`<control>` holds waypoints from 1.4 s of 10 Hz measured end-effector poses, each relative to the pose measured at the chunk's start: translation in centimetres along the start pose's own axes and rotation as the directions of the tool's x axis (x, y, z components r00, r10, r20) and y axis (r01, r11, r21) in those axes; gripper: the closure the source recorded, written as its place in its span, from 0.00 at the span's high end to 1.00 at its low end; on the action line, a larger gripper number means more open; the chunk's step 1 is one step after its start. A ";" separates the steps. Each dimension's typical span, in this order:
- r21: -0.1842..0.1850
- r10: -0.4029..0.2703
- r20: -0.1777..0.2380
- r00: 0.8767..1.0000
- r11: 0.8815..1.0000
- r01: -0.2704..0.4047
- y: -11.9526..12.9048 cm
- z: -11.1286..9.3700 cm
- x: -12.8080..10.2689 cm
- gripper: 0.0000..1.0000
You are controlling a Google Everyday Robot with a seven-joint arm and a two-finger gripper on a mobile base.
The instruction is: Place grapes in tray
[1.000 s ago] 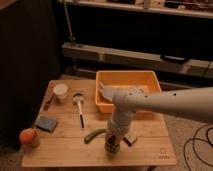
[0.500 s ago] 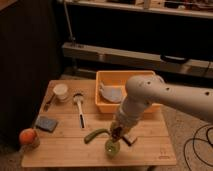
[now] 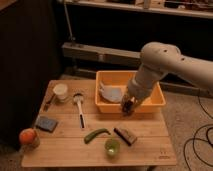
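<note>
Orange-yellow plastic is what the hand [image 3: 128, 106] hangs against: it is up at the front wall of the tray [image 3: 106, 108], near the wall's middle, while a second ago it was well above the table [image 3: 65, 151], right over the small green cup [image 3: 112, 146]. The arm has swung up and back from that spot, and both the cup and a dark brown slab [image 3: 125, 135] beside it now lie uncovered on the wood. A dark lump at the tip of the hand reads as the grapes [image 3: 128, 111], so they appear to have left the table and travelled with it, though I cannot tell whether the hand is clenched on them or only stands in front of them. If the lump is indeed the grapes, the pick is done and the carry is nearly over. They sit at the rim and not yet over the tray's floor, where a pale object [image 3: 109, 93] already lies toward the left. What remains, as I judge it, is a short reach inward past the wall before letting go, since a drop from here could land the grapes on the rim or back on the table.
</note>
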State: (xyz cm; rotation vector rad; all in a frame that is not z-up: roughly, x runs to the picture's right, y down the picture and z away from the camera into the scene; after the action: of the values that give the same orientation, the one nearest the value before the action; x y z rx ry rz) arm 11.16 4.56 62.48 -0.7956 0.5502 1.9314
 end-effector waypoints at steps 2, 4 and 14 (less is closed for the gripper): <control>0.000 0.043 0.034 0.998 0.999 -0.043 -0.6 -2.2 -4.3 0.00; 0.000 0.074 0.056 0.996 0.997 -0.074 -1.1 -3.3 -6.2 0.00; -0.014 -0.144 0.302 0.942 0.988 0.155 -0.2 0.3 -7.7 0.00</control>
State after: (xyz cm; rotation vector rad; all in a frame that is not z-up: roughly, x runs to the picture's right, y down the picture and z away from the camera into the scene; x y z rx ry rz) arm 13.88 0.28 68.22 -0.5352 0.2609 1.8796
